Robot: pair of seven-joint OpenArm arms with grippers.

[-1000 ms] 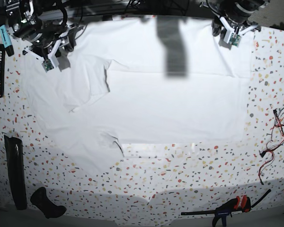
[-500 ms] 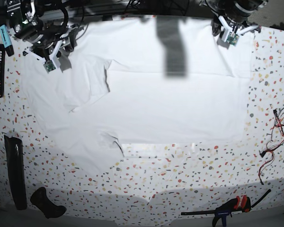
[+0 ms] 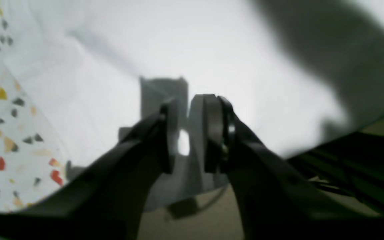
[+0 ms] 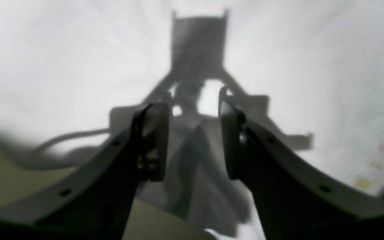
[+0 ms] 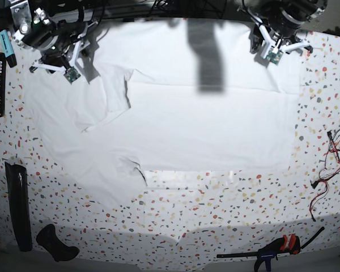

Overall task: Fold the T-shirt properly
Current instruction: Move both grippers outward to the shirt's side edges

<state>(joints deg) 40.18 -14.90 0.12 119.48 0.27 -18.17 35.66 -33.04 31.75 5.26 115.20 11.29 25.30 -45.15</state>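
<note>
T-shirt (image 5: 204, 124), a large plain white short-sleeved cloth one, lies spread over the speckled terrazzo-pattern table (image 5: 243, 209), filling the middle and upper part of the base view, with one sleeve folded in at the left and a small crumple at the lower left hem. It looks light, limp and wrinkly, so I judge it will sag and slide unless pinched at a firm edge; the two far corners at the top of the frame look like the sensible holds. The left gripper (image 5: 270, 46) hovers at the upper right of the base view, its dark fingers (image 3: 212, 133) nearly closed with a thin gap, gripping nothing I can see. The right gripper (image 5: 61, 61), upper left, is slightly wider apart and empty, over white cloth (image 4: 278, 50).
</note>
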